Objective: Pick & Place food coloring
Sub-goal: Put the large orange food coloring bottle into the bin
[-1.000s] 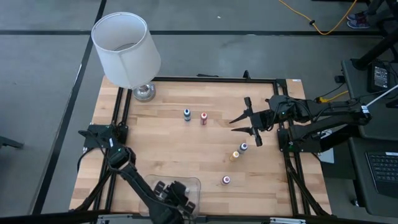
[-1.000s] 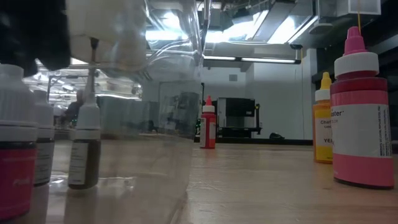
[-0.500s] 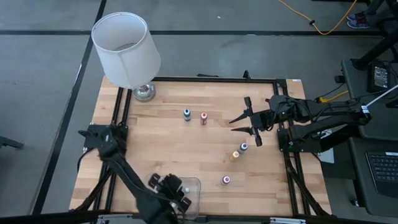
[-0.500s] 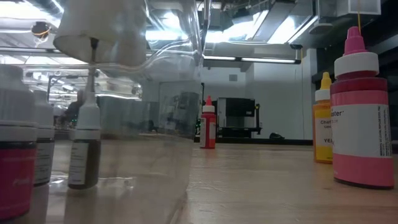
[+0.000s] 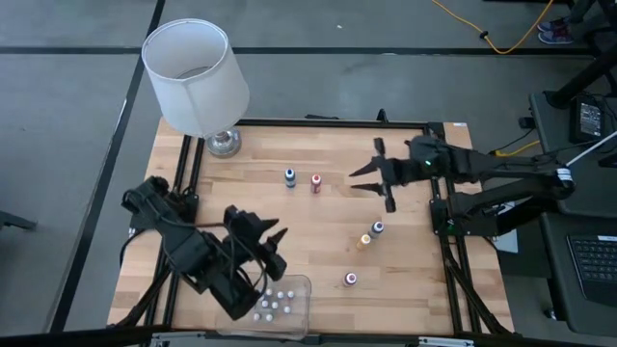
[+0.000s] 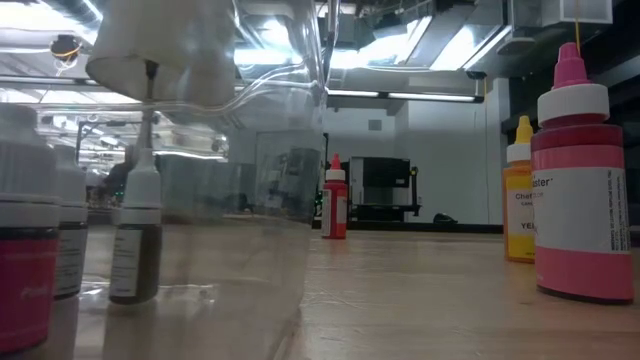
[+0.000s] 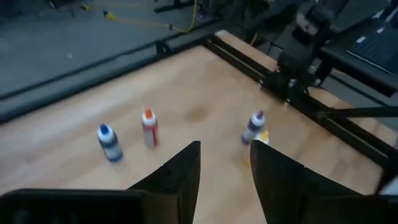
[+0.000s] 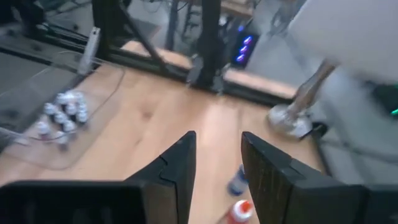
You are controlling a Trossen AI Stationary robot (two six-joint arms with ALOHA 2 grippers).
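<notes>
So, roughly half done: several bottles sat in clear tray point(image 5: 299, 289) at table's point(image 5: 251, 212) near edge; blue point(image 5: 289, 176), red point(image 5: 315, 182), orange point(image 5: 364, 241), purple point(image 5: 377, 228), pink point(image 5: 350, 280) bottles remained loose. Left pincer point(image 5: 273, 247) above tray, right pincer point(image 5: 371, 180) near red; both partly open, empty.

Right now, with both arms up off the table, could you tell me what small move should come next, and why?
Probably lower the right gripper toward the red bottle. Its fingers are apart and empty, and that bottle stands close ahead beside the blue bottle. The left gripper hangs empty above the clear tray holding white-capped bottles.
</notes>
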